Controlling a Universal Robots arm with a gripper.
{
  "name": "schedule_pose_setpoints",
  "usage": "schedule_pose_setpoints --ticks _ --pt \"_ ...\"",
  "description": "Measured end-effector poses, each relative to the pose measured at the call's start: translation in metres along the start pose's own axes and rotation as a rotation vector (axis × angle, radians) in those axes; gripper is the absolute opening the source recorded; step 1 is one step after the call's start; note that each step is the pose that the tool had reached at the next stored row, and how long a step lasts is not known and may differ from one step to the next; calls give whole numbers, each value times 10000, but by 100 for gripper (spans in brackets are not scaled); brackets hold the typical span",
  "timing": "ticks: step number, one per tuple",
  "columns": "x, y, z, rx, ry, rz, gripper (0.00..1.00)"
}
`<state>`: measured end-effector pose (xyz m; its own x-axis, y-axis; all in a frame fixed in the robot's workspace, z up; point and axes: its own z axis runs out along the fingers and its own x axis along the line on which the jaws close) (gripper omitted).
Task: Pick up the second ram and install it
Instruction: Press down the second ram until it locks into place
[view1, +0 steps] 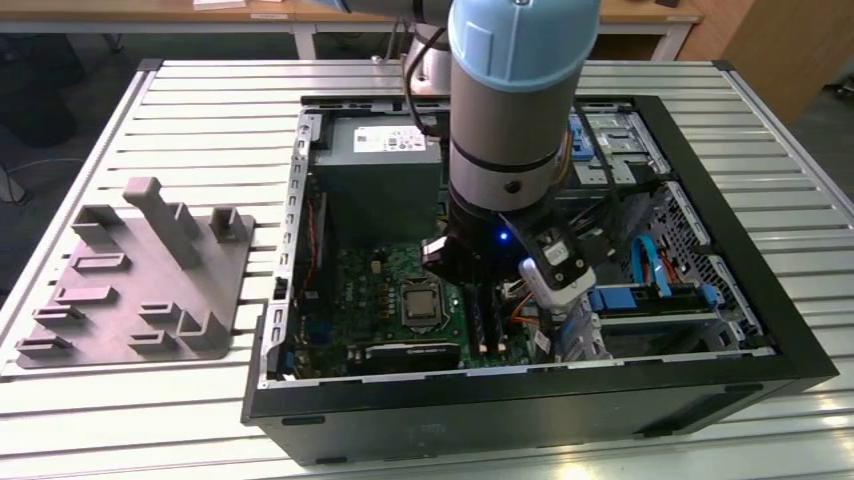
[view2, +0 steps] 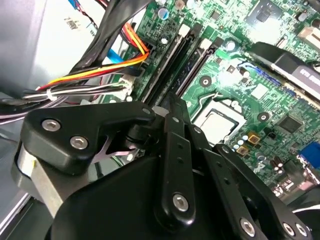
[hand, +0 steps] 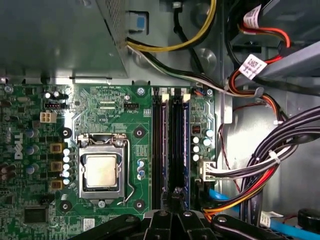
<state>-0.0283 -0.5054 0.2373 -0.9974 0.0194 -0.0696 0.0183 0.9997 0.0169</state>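
The second ram (hand: 176, 145) is a slim dark stick standing in a memory slot to one side of the CPU socket (hand: 101, 171); it also shows in the second wrist view (view2: 189, 61). A similar dark stick (hand: 158, 145) sits in the neighbouring slot. My gripper (hand: 173, 201) hangs right over one end of the second ram, fingers together with nothing between them. In the second wrist view the gripper (view2: 174, 102) points down at that end of the slots. Whether the tips touch the stick is hidden. In the exterior view the gripper (view1: 467, 285) is inside the open computer case (view1: 694, 385).
Bundled cables (hand: 260, 165) and orange-yellow wires (view2: 100, 70) run close beside the slots. The power supply (view1: 380, 150) fills the case's far end and a drive cage (view1: 667, 300) its right in the exterior view. A grey parts fixture (view1: 134, 285) lies on the slatted table (view1: 200, 110).
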Motion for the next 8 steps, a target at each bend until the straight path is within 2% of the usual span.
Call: schedule_pose_setpoints --ticks 3,8 --pt "-3 14 -44 -2 -1 1 10" --pt "-11 28 -160 -1 0 0 10"
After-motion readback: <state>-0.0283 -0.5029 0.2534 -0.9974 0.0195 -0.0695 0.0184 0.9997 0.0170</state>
